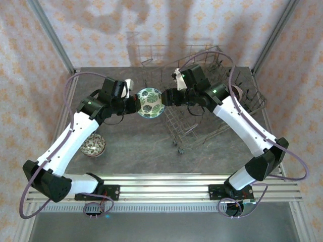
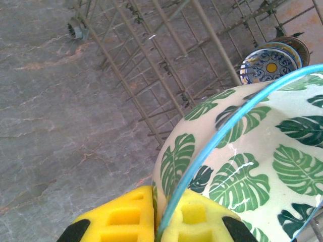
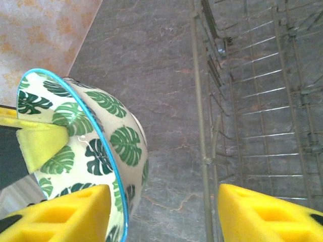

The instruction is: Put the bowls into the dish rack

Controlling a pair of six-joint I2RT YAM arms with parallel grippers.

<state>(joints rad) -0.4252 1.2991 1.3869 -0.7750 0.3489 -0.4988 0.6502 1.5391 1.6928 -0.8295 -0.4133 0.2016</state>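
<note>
A white bowl with green leaves and a blue rim point(image 1: 150, 102) hangs in mid-air between the two arms, left of the dish rack point(image 1: 212, 101). My left gripper point(image 1: 136, 104) is shut on its rim; in the left wrist view the yellow pads point(image 2: 126, 217) pinch the blue rim of the bowl point(image 2: 242, 166). My right gripper point(image 1: 165, 97) is at the bowl's opposite side. In the right wrist view it point(image 3: 164, 201) stands open, one pad point(image 3: 65, 212) against the inside of the bowl point(image 3: 101, 136), the other well clear of the outside.
A dark patterned bowl point(image 1: 93, 145) sits on the grey table near the left arm. A blue-white bowl with an orange centre point(image 2: 270, 63) stands in the rack point(image 2: 151, 65). The rack's wire wall point(image 3: 202, 126) is close beside the right gripper.
</note>
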